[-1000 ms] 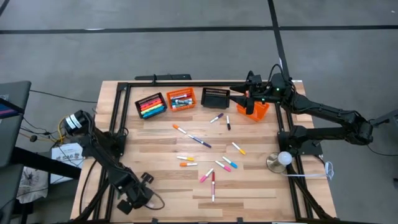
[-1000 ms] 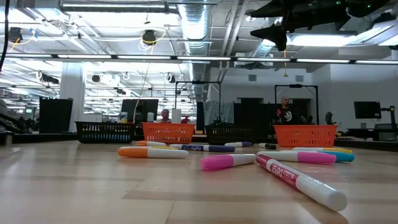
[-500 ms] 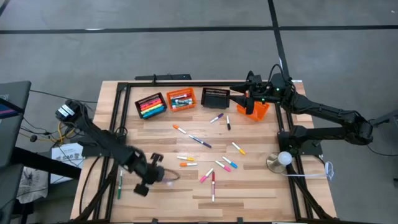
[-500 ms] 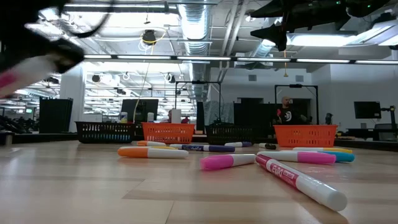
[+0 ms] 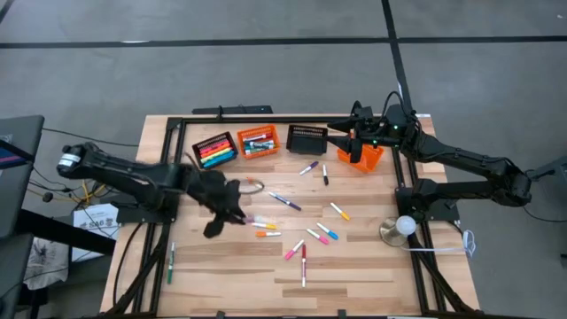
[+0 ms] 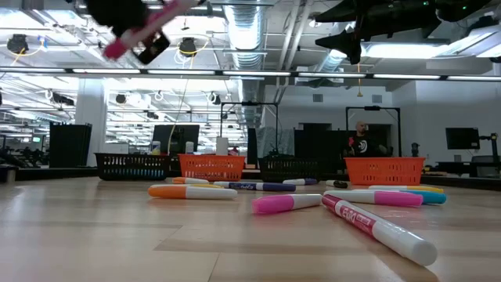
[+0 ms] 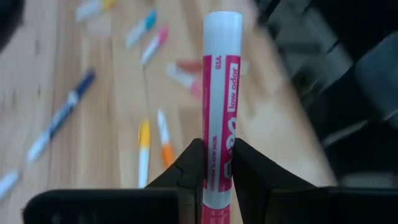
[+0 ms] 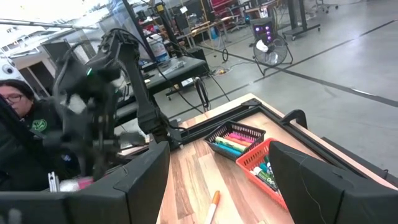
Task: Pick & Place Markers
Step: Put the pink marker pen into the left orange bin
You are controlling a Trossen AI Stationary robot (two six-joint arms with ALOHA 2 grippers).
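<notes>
Four baskets along the table's far edge
Black basket (image 5: 215,150) holds coloured markers; left gripper (image 5: 232,213) clamps a pink marker (image 7: 221,106); right gripper (image 5: 353,135) gapes above an orange basket (image 5: 367,156).

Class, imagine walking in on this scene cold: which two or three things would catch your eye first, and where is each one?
First, the left gripper, raised over the table's left-middle, is shut on a pink marker. Next, loose markers lie scattered across the middle of the wooden table. Finally, the right gripper hangs open above the tilted orange basket at the far right, beside a row of three more baskets.
</notes>
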